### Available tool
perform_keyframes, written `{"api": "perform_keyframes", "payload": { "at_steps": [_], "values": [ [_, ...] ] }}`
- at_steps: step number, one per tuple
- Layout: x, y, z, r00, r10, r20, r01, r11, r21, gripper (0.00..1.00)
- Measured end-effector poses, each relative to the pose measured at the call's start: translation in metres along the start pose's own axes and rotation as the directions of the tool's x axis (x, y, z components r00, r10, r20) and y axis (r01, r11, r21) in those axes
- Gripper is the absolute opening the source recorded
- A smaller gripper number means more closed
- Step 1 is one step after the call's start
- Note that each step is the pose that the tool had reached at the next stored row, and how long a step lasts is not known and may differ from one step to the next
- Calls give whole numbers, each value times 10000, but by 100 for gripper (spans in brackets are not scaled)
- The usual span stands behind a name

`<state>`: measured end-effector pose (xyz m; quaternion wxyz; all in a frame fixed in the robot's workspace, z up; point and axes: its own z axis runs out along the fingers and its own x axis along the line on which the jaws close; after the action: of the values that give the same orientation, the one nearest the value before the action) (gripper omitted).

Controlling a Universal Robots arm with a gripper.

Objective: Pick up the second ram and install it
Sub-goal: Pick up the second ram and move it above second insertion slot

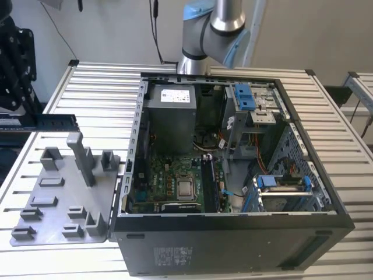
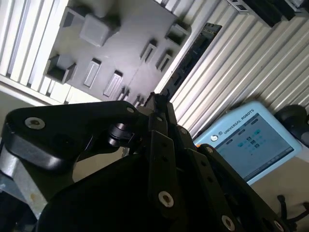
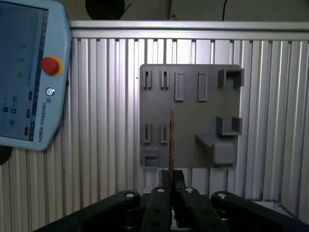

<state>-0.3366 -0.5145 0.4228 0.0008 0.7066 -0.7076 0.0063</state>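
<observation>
black jaws, nearest the lens in both wrist views, are clenched on the middle of the second ram (image 3: pixel 170 140). it lies crosswise in them, long axis level and across their downward reach (a mere sliver edge-on in the first wrist view, a flat dark strip in the second wrist view). beyond it lies the grey tray (image 3: pixel 193 116) on the slatted bench (image 3: pixel 106 96), with bare slats along both of the tray's sides. a teach pendant (image 3: pixel 24 72) sits at the bench's edge. in the exterior view the open computer case (image 1: pixel 233 233) stands just beside the tray.
</observation>
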Motion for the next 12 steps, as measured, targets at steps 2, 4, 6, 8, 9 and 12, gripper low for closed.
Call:
{"api": "perform_keyframes", "payload": {
  "at_steps": [2,4,6,8,9,12],
  "values": [
    [0,-92,0,10000,0,-1,0,10000,-2,14],
    [0,-182,1,10000,0,1,0,10000,-2,14],
    [0,-272,2,10000,0,1,0,10000,-4,14],
    [-1,-361,2,10000,0,0,0,10000,-6,14],
    [-1,-406,3,10000,0,1,0,10000,-6,14],
    [-1,-540,4,10000,0,2,0,10000,-8,14]
  ]
}}
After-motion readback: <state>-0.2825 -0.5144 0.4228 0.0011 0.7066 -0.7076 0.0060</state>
